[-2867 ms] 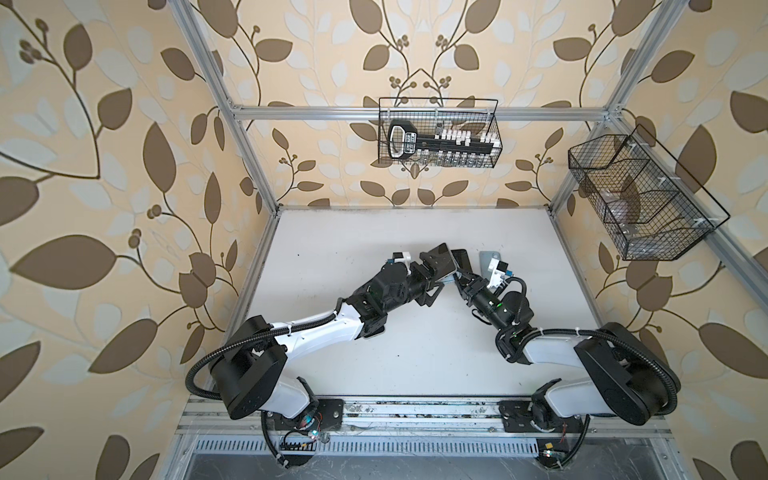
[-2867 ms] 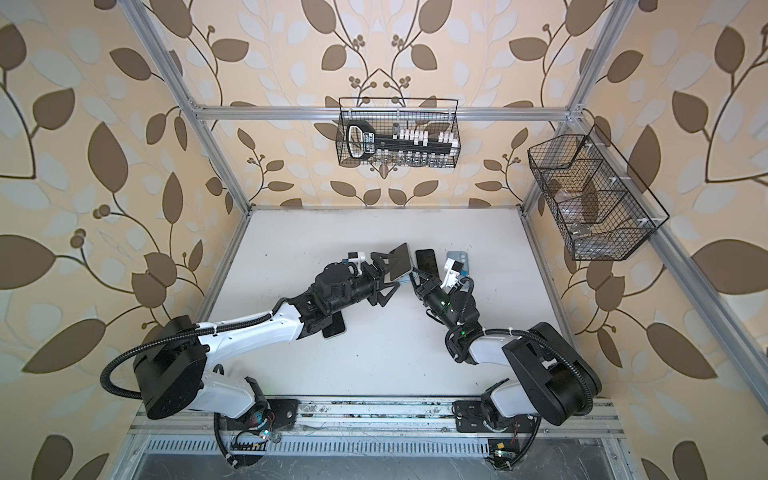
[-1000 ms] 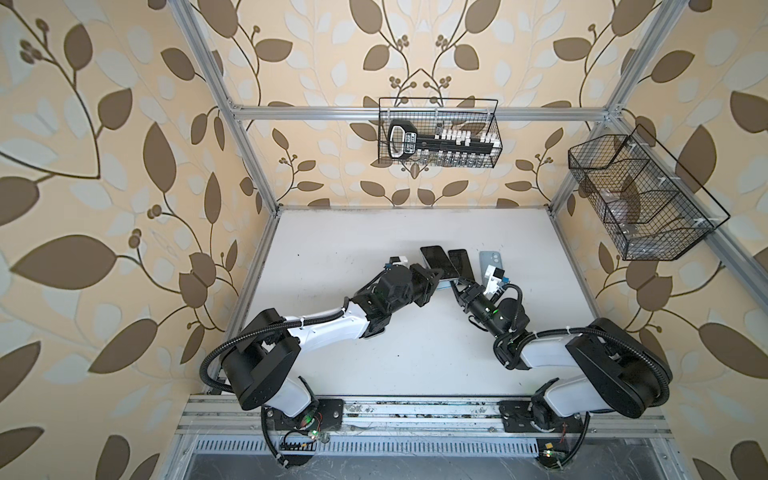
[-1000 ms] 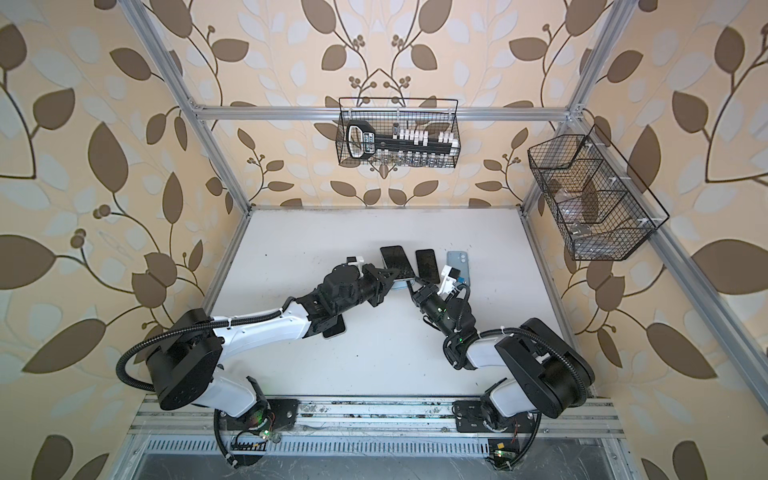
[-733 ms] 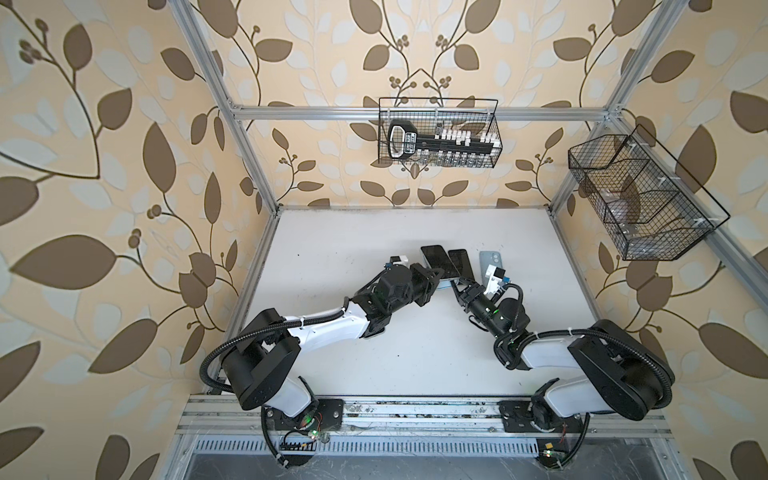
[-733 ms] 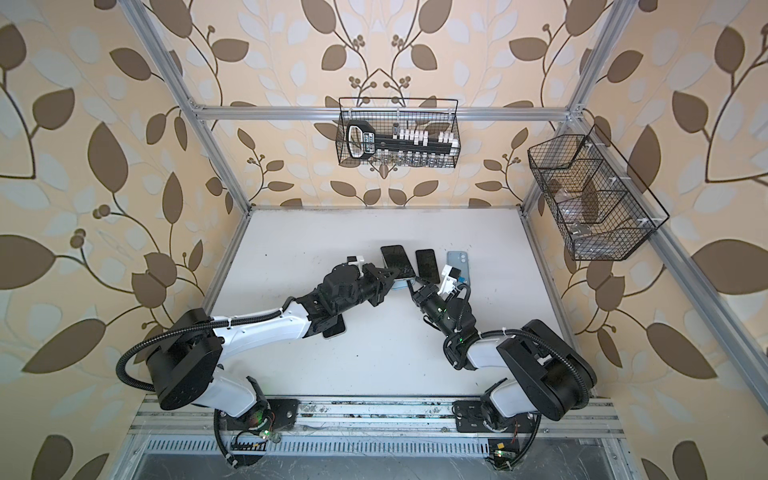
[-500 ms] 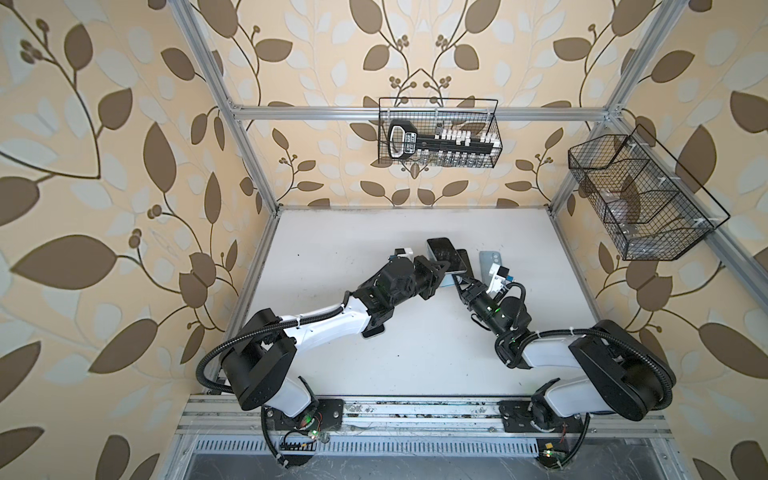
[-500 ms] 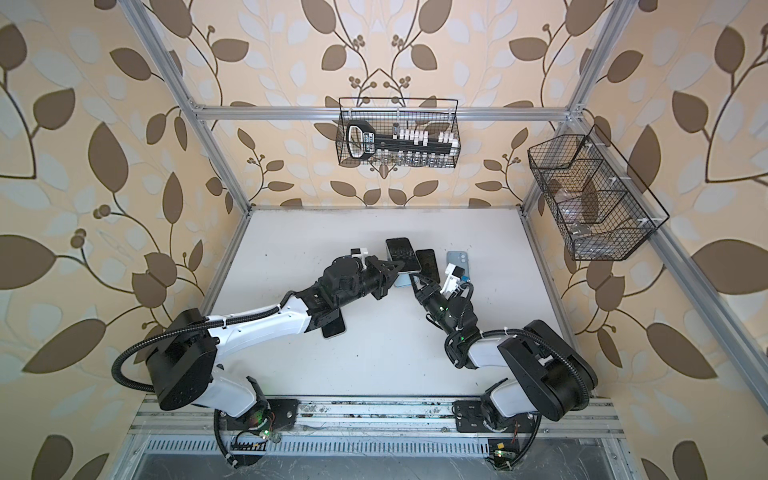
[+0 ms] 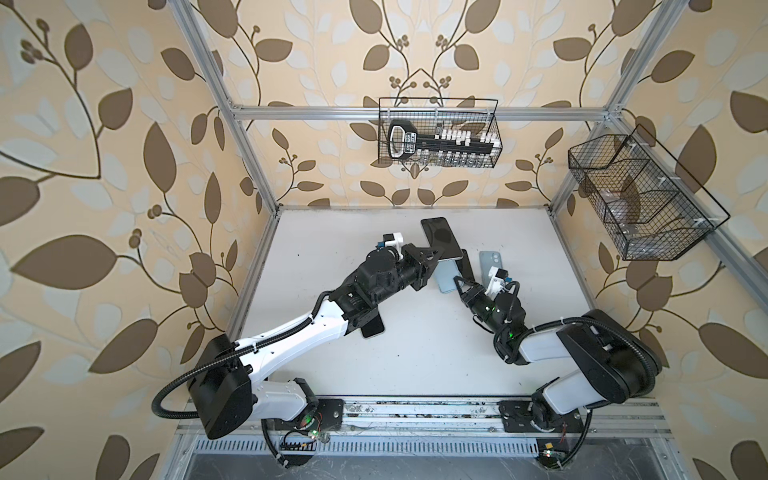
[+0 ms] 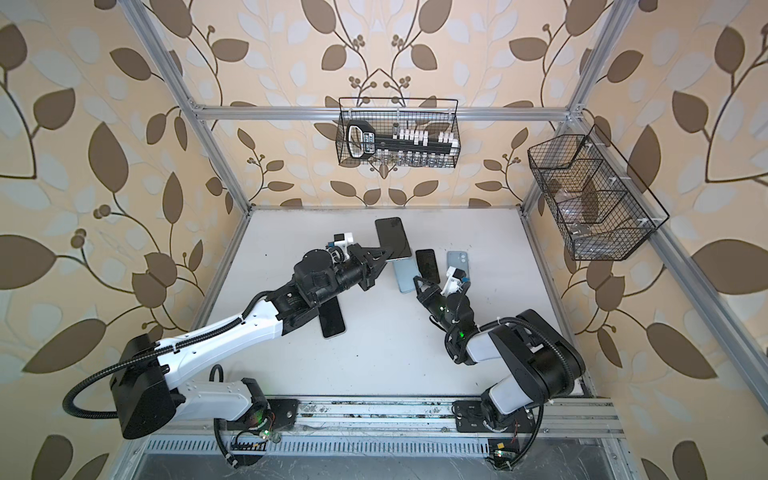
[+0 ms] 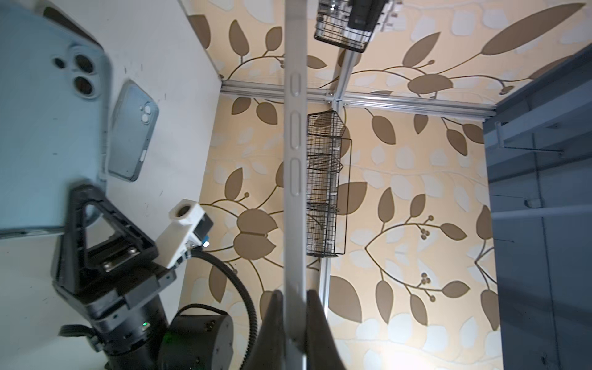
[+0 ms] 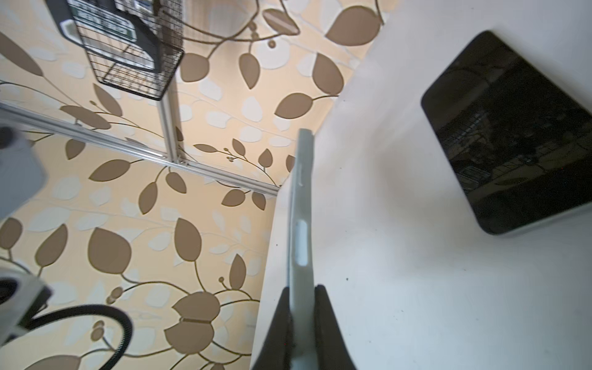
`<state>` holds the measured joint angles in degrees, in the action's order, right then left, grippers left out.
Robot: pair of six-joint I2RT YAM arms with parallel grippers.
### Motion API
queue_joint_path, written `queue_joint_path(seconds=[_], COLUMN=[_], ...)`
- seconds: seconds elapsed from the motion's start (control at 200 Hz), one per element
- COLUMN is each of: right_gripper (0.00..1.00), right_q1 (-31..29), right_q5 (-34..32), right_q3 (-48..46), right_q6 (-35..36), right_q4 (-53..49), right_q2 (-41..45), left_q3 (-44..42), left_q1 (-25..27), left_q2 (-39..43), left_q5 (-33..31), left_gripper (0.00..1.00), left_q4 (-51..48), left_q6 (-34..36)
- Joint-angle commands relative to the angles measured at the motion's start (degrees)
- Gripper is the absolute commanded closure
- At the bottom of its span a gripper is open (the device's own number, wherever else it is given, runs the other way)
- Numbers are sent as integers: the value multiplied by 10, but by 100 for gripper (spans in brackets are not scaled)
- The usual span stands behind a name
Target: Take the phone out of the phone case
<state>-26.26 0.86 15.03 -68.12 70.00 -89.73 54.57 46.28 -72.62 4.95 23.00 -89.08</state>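
The phone [image 9: 441, 242], clamped in the left claw [image 9: 433, 254] above the table [image 9: 415, 357], appears free of the pale-blue phone case [image 9: 444, 273] clamped in the right claw [image 9: 458, 280]; probably only setting-down remains.

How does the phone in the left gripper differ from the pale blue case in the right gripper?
Colour: the phone shows a dark glossy screen; the case is pale blue and matt.
Holder: the left gripper pinches the phone's edge, while the right gripper pinches the case's edge.
Position: the phone is nearer the back wall than the case.
Shared: both are rounded rectangles, each clamped by shut jaws.
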Motion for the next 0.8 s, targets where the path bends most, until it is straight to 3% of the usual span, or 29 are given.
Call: queue_joint_path(seconds=[0.0,0.275,0.44,0.795], right_gripper=[99,90,89,83], right_q1=[0,-20,-33,-53], right_q5=[3,-32,-54,-92], right_q3=[22,46,67,127], right_q6=[-7,-27,-29,-12], right_q4=[26,53,40,-70], right_q2=[-31,-128,-152,-156], left_q3=[23,-57,-64,-119], left_q1=[-3,-96,-150,-258], left_q2=[41,122,166,163], left_q5=[-23,23,46,158], left_gripper=[100,100,100,100], left_q4=[31,-9,-96,-45], left_q6=[45,59,98,64])
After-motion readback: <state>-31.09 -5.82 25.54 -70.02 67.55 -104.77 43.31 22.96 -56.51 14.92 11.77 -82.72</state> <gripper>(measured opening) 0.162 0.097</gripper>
